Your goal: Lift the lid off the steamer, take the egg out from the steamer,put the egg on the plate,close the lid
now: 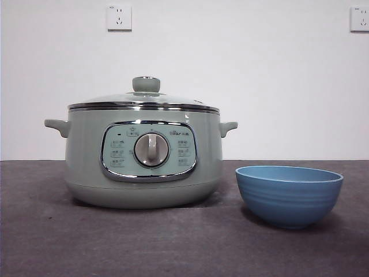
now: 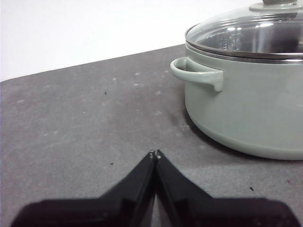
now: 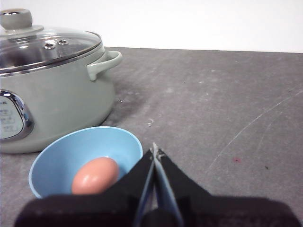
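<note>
The pale green steamer (image 1: 144, 161) stands on the table with its glass lid (image 1: 144, 99) seated on it, green knob on top. To its right stands the blue plate (image 1: 288, 195), a deep bowl. In the right wrist view a brown egg (image 3: 95, 175) lies inside the plate (image 3: 57, 163), beside the steamer (image 3: 52, 104). My right gripper (image 3: 155, 152) is shut and empty, just beside the plate's rim. My left gripper (image 2: 155, 154) is shut and empty over bare table, a short way from the steamer's side handle (image 2: 196, 73). Neither arm shows in the front view.
The dark grey tabletop (image 1: 184, 248) stretches around both vessels. A white wall with two sockets (image 1: 119, 17) stands behind.
</note>
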